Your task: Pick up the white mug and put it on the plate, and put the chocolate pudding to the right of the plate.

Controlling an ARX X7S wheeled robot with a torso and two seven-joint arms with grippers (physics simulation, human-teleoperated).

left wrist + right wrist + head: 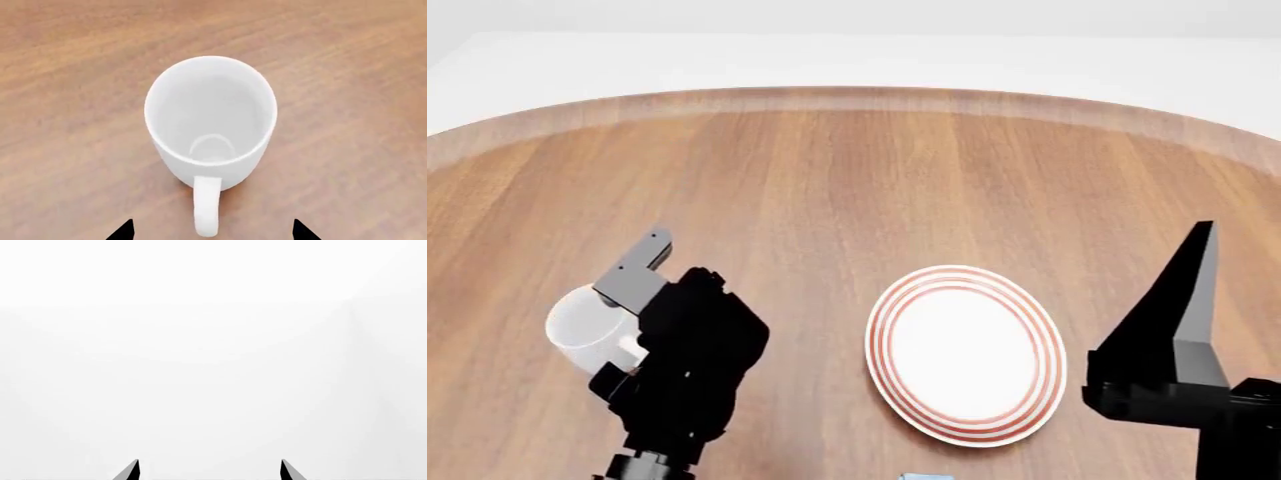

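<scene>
Left claw spread — handle between tips, white mug upright

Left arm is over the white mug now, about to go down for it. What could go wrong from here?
1. The white mug stands upright with its handle pointing toward the left gripper; the open fingers may strike the handle and turn or tip the mug.
2. In the head view the left arm covers much of the mug, so judging depth there is hard.
3. The plate sits apart to the right; a weak grip could slip during the carry.
</scene>
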